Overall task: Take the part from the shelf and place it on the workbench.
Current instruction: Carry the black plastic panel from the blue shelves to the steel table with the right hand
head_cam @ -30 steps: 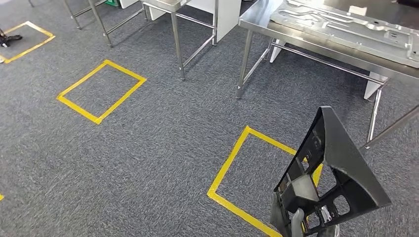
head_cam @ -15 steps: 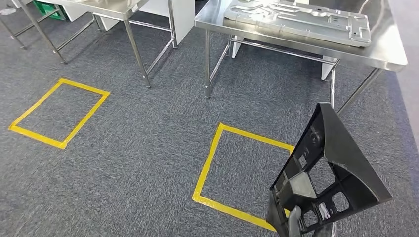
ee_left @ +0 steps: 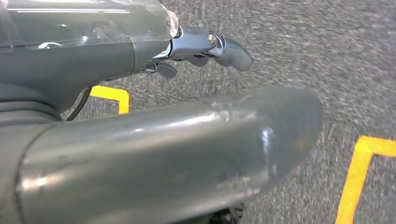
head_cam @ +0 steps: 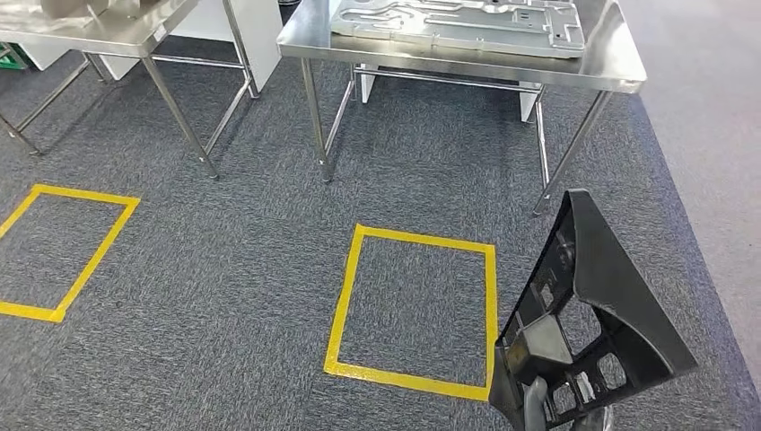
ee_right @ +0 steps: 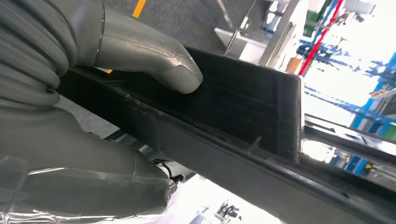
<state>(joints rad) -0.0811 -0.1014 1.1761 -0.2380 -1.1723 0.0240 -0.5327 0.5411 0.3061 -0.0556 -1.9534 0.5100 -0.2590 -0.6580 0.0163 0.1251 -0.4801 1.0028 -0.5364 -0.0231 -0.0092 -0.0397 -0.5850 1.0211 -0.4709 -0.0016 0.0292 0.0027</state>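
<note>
My right hand point(head_cam: 538, 404) grips the black plastic part point(head_cam: 610, 314), a ribbed triangular frame held upright at the lower right of the head view. In the right wrist view the thumb point(ee_right: 154, 51) presses on the part's black edge point(ee_right: 243, 116). The steel workbench point(head_cam: 610, 76) stands ahead at the top of the head view, with a large stamped metal panel point(head_cam: 458, 22) lying on it. My left hand point(ee_left: 140, 135) hangs over the carpet with its fingers point(ee_left: 224, 44) held out and nothing in them.
A yellow taped square point(head_cam: 413, 305) marks the grey carpet just before the workbench, and another yellow square point(head_cam: 54, 251) lies at the left. A second steel table point(head_cam: 117, 36) stands at the upper left. Lighter floor point(head_cam: 709, 135) runs along the right.
The camera has turned: the workbench and taped squares have shifted left and now sit more squarely ahead. The part stays held in my right hand at the lower right.
</note>
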